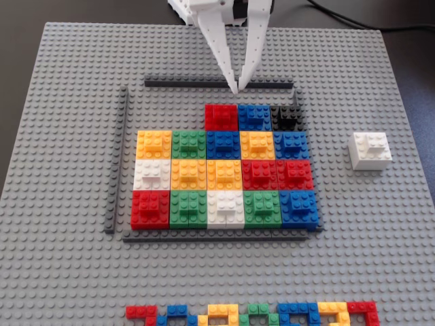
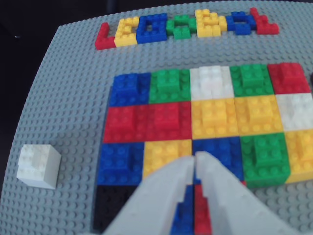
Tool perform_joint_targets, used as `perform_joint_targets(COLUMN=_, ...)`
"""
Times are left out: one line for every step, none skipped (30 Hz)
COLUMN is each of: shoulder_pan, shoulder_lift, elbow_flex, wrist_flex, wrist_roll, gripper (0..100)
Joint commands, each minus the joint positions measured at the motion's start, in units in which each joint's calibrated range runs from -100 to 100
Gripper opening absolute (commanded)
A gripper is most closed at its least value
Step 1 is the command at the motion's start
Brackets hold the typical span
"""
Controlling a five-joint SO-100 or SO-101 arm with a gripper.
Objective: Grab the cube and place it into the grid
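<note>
White tool [image 2: 194, 164] fills the wrist view's foreground, its fingers pressed together and empty, above the grid's [image 1: 224, 170] far row. Nothing is grabbed yet: the cube [image 1: 370, 150] sits alone on the grey baseplate [image 1: 68, 102], well apart from the grid, whose far row has empty places.

Baseplate [image 1: 61, 136]: grey moulded plastic, studded all over, matt. Grid [image 1: 224, 176]: hard plastic blocks, smooth faces with a slight sheen, studded tops. Cube [image 1: 370, 150]: white plastic, same finish. Fingers [image 1: 239, 64]: white plastic, matt, faintly ridged along the edges.
</note>
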Motion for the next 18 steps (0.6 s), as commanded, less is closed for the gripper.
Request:
perform_joint_targets(shoulder_pan=3.1, shoulder_lift=-2.0, elbow_flex=0.6, wrist_flex=10.2, wrist_roll=1.8, gripper=0)
perform_joint_targets(shoulder_pan=3.1, shoulder_lift=-2.0, elbow_flex=0.6, wrist_flex=10.5, wrist_roll=1.8, gripper=0)
perform_joint_targets(shoulder_pan=3.1, shoulder_lift=-2.0, elbow_flex=0.6, wrist_flex=10.8, wrist_roll=1.9, gripper=0)
perform_joint_targets(shoulder_pan=3.1, shoulder_lift=-2.0, elbow_flex=0.6, wrist_flex=11.2, wrist_roll=2.0, gripper=0)
perform_joint_targets(shoulder_pan=3.1, shoulder_lift=-2.0, elbow_flex=0.6, wrist_flex=11.4, wrist_roll=2.0, gripper=0)
perform_joint_targets(shoulder_pan=3.1, shoulder_lift=-2.0, elbow_flex=0.6, wrist_flex=11.6, wrist_roll=2.1, gripper=0)
perform_joint_targets(shoulder_pan=3.1, shoulder_lift=-2.0, elbow_flex=0.6, wrist_flex=11.7, wrist_roll=2.1, gripper=0)
perform_joint_targets(shoulder_pan=3.1, shoulder_lift=-2.0, elbow_flex=0.6, wrist_flex=11.7, wrist_roll=2.1, gripper=0)
perform_joint_targets(shoulder_pan=3.1, shoulder_lift=-2.0, elbow_flex=0.6, wrist_flex=11.7, wrist_roll=2.1, gripper=0)
perform_joint_targets(shoulder_pan=3.1, shoulder_lift=-2.0, elbow_flex=0.6, wrist_flex=11.6, wrist_roll=2.1, gripper=0)
perform_joint_targets(shoulder_pan=3.1, shoulder_lift=-2.0, elbow_flex=0.6, wrist_flex=11.6, wrist_roll=2.1, gripper=0)
perform_joint_targets(shoulder_pan=3.1, shoulder_lift=-2.0, elbow_flex=0.6, wrist_flex=11.6, wrist_roll=2.1, gripper=0)
perform_joint_targets(shoulder_pan=3.1, shoulder_lift=-2.0, elbow_flex=0.6, wrist_flex=11.5, wrist_roll=2.1, gripper=0)
perform_joint_targets(shoulder_pan=3.1, shoulder_lift=-2.0, elbow_flex=0.6, wrist_flex=11.4, wrist_roll=2.1, gripper=0)
perform_joint_targets(shoulder_pan=3.1, shoulder_lift=-2.0, elbow_flex=0.6, wrist_flex=11.3, wrist_roll=2.1, gripper=0)
perform_joint_targets(shoulder_pan=3.1, shoulder_lift=-2.0, elbow_flex=0.6, wrist_flex=11.2, wrist_roll=2.1, gripper=0)
perform_joint_targets(shoulder_pan=3.1, shoulder_lift=-2.0, elbow_flex=0.6, wrist_flex=11.0, wrist_roll=2.1, gripper=0)
perform_joint_targets(shoulder_pan=3.1, shoulder_lift=-2.0, elbow_flex=0.6, wrist_flex=10.8, wrist_roll=2.1, gripper=0)
